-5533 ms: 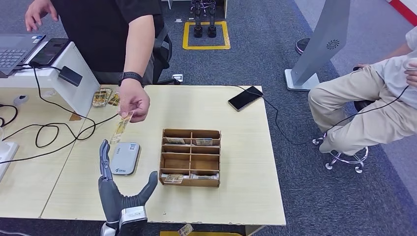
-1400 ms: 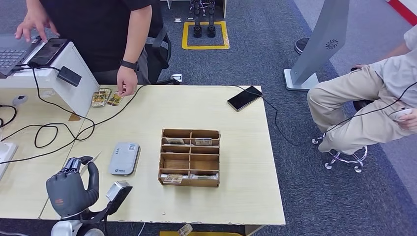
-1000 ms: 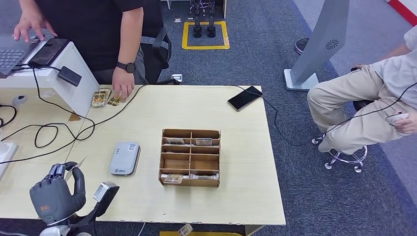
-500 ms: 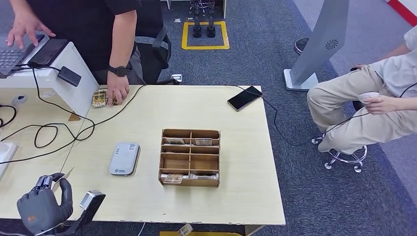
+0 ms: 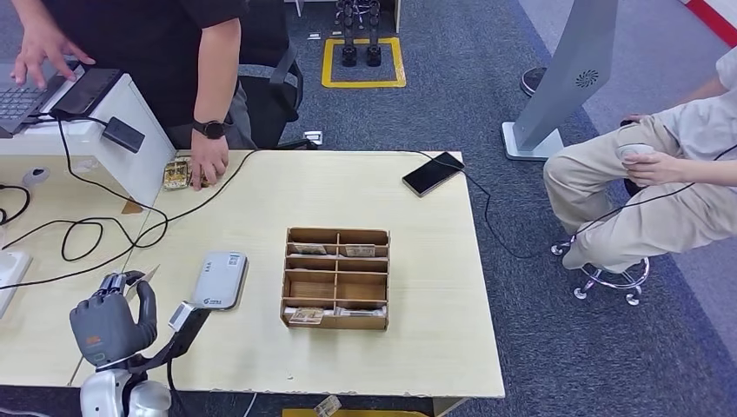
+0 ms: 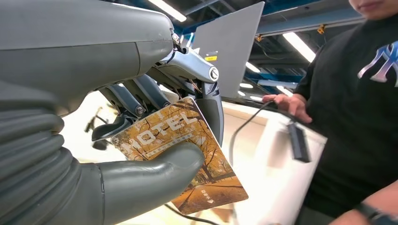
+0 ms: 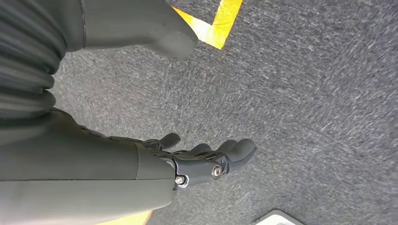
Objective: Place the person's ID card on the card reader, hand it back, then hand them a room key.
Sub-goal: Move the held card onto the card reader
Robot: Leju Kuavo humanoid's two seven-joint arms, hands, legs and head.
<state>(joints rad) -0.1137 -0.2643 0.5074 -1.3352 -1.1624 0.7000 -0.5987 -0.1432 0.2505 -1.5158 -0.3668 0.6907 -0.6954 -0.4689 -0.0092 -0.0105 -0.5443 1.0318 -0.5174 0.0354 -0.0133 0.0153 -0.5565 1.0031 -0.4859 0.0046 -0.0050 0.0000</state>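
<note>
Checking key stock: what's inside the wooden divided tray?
The wooden divided tray holds printed cards in several compartments, top row and front row; middle ones look empty. Counts are unreadable.

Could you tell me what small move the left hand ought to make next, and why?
Probably carry the card forward and to the robot's right, over the card reader. The left hand grips the card near the table's front edge, and the reader lies bare on the table just beyond it.

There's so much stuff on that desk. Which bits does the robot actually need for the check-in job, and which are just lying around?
Needed:
left robot hand, holding the card
card reader
wooden tray of cards
person's hand at the far edge

Lying around:
phone
cables
laptop
white stand
</note>
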